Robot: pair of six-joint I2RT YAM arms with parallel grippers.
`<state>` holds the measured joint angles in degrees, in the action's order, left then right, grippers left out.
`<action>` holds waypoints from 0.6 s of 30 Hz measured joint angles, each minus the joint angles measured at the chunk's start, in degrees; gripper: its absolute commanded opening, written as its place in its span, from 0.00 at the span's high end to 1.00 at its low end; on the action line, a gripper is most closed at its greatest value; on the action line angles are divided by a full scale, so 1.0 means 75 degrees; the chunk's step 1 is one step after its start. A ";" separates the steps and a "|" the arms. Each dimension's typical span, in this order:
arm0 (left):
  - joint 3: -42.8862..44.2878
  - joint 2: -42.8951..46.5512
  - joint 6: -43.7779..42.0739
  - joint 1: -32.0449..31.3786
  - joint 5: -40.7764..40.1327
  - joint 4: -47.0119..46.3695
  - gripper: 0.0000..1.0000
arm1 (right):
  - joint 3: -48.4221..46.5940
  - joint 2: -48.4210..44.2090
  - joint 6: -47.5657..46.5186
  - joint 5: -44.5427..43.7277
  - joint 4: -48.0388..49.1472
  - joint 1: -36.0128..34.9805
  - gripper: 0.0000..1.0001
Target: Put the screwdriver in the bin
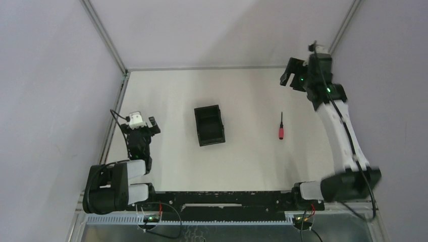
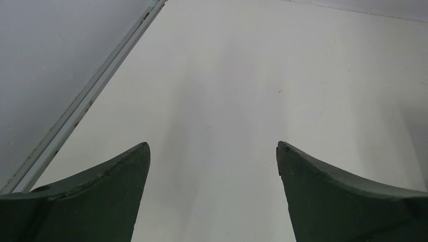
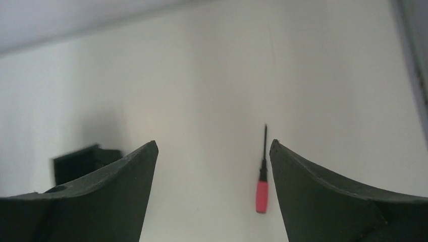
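Observation:
The screwdriver (image 1: pixel 281 127), with a red handle and thin black shaft, lies on the white table right of centre, shaft pointing away. It also shows in the right wrist view (image 3: pixel 262 184), far below, close to the right finger. The black bin (image 1: pixel 209 125) stands open and empty mid-table; a corner of it shows in the right wrist view (image 3: pixel 81 161). My right gripper (image 1: pixel 291 76) is open and empty, raised high at the far right, beyond the screwdriver. My left gripper (image 1: pixel 143 123) is open and empty, low at the left, well left of the bin.
A metal frame rail (image 1: pixel 115 113) runs along the table's left edge and shows in the left wrist view (image 2: pixel 86 101). Grey walls enclose the table on three sides. A black rail with cabling (image 1: pixel 222 199) spans the near edge.

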<state>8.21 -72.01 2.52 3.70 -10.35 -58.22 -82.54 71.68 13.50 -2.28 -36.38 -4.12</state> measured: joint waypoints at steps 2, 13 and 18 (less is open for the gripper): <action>0.0000 0.0000 0.0000 0.0000 0.0000 0.0000 0.00 | -0.0294 0.1093 -0.0055 0.0119 -0.0446 0.0125 0.13; 0.0000 0.0000 0.0000 -0.0003 0.0000 0.0000 0.00 | 0.0959 0.4689 -0.0256 0.0291 -0.1483 0.0289 0.39; 0.0000 0.0000 0.0000 0.0000 0.0003 0.0000 0.00 | 0.1011 0.5196 -0.0367 0.0149 -0.1320 0.0289 0.78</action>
<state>8.21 -72.01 2.52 3.70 -10.33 -58.22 -74.96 110.65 10.74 -1.17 -46.28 -1.96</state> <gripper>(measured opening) 0.996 0.483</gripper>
